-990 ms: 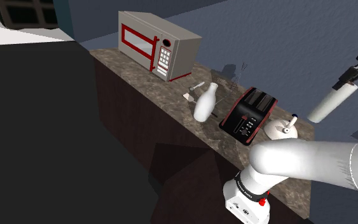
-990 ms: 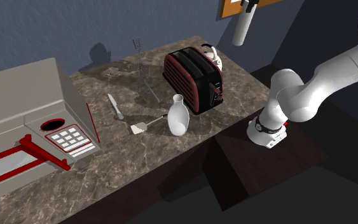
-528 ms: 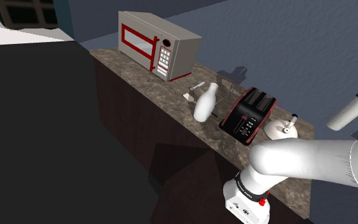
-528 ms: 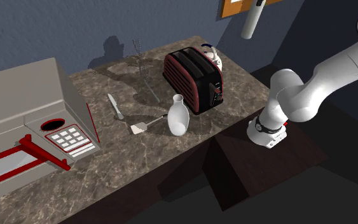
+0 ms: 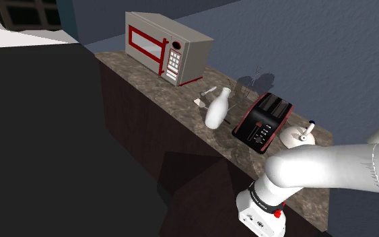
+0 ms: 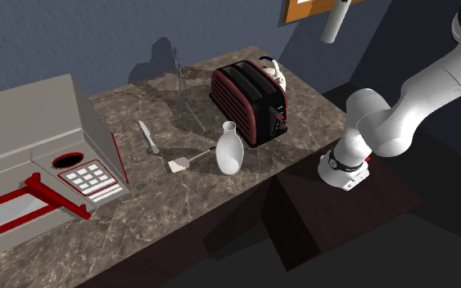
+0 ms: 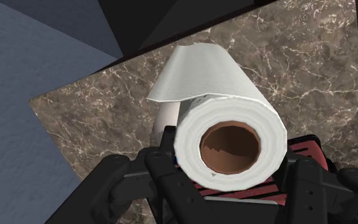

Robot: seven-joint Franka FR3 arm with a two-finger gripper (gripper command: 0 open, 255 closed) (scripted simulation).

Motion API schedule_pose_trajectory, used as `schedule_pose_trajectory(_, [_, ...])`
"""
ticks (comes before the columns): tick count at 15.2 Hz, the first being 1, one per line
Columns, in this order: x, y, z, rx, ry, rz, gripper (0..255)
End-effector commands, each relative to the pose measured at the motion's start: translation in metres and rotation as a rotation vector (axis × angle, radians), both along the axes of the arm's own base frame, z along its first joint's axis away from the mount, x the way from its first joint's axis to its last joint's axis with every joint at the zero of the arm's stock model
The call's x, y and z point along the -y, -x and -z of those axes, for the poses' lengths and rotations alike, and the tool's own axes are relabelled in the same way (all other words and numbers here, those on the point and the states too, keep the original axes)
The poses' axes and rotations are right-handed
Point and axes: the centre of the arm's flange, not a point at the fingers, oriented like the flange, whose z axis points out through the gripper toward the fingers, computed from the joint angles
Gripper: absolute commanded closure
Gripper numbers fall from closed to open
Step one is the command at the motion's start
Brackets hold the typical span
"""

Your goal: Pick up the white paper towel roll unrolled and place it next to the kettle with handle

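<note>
Wrist view looks straight down the paper towel roll (image 7: 230,145): brown core end-on, a loose sheet curling off its far side, the claw (image 7: 231,167) pinching it from both sides. In the second exterior view it hangs nearly upright, high over the desk (image 6: 179,204), so the kettle (image 6: 272,70) behind the toaster (image 6: 249,102) lies below and to that view's left. Brown marbled top, with a blue-grey wall behind.
</note>
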Motion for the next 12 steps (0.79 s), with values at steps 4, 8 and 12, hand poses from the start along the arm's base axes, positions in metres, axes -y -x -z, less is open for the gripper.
schedule_pose_trajectory(4, [0.002, 0.003, 0.025, -0.001, 0.000, -0.001, 255])
schedule_pose_trajectory(8, [0.002, 0.003, 0.046, -0.001, 0.000, -0.001, 255])
schedule_pose_trajectory(12, [0.002, 0.003, 0.067, -0.001, 0.000, -0.001, 255])
